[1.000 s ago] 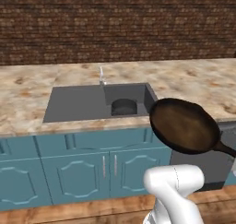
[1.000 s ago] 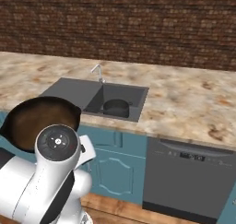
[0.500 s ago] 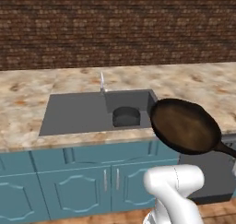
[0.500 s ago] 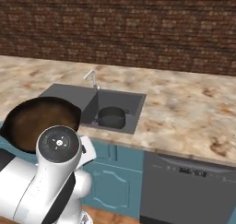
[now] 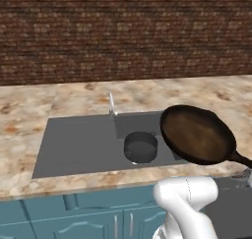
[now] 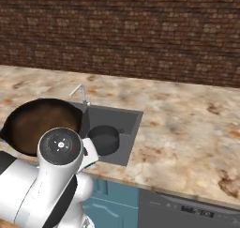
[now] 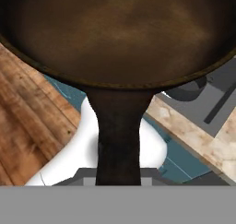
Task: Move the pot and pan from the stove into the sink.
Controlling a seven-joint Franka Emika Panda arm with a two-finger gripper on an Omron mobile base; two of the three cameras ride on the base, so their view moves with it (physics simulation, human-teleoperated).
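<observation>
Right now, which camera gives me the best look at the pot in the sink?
The left base view: the pot sits whole and unblocked in the sink basin. The right base view shows it too, close beside the arm. In the hand view the pan covers all but a dark sliver.

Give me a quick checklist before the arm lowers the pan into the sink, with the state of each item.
1. Pan held by its handle, in the air: ok.
2. Pot already in the sink basin: ok.
3. Pan over the basin: not ok, it hangs in front of the basin.
4. Room in the basin beside the pot: cannot tell.
5. Faucet clear of the pan: ok.
</observation>
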